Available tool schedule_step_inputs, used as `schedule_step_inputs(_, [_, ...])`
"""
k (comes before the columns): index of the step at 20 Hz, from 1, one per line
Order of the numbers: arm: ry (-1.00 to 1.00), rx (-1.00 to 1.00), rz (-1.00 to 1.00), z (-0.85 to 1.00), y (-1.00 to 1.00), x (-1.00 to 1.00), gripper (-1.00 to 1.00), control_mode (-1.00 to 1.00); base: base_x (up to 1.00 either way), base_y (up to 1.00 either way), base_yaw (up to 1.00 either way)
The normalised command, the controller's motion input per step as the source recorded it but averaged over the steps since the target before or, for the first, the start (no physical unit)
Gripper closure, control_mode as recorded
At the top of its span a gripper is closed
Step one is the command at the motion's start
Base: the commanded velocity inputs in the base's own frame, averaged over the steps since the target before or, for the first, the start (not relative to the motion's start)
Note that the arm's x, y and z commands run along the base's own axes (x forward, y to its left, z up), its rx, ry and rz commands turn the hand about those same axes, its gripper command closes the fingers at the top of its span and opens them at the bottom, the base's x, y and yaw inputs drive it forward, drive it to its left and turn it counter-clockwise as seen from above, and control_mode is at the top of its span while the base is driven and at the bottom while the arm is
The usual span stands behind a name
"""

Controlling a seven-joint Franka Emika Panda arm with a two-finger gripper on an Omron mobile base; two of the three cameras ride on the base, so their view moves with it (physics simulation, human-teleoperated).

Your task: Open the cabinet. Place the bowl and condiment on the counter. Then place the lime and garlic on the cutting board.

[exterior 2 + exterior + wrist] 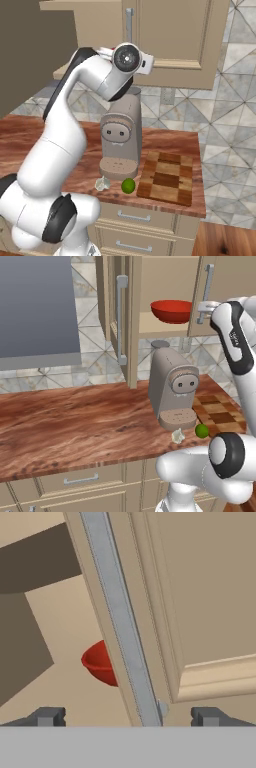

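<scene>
Gripper at the cabinet door handle

Garlic (177,436) and lime (201,430) lie on the counter (75,416) just in front of a coffee machine (172,388), the lime beside the cutting board (220,411). Higher up, the gripper (127,717) has its fingers spread wide on both sides of the handle (122,622) of the cabinet (165,286), not pressing it. Behind the door, the bowl (172,311) sits on the shelf.

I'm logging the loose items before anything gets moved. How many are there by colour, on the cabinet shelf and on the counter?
Red: 1, the bowl on the cabinet shelf
Green: 1, the lime on the counter
Whitish: 1, the garlic beside the lime
Brown checkered: 1, the cutting board
Grey-beige: 1, the coffee machine
Total: 5
</scene>
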Motion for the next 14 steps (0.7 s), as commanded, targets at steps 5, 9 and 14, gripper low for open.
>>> schedule_step_inputs(5, [0.0,0.0,0.0,-0.02,-0.01,0.36,-1.0,-1.0,0.0,0.0,0.0])
schedule_step_inputs(9, [0.0,0.0,0.0,-0.03,-0.01,0.43,-1.0,-1.0,0.0,0.0,0.0])
schedule_step_inputs(14, [0.0,0.0,0.0,-0.09,-0.07,0.41,-1.0,-1.0,0.0,0.0,0.0])
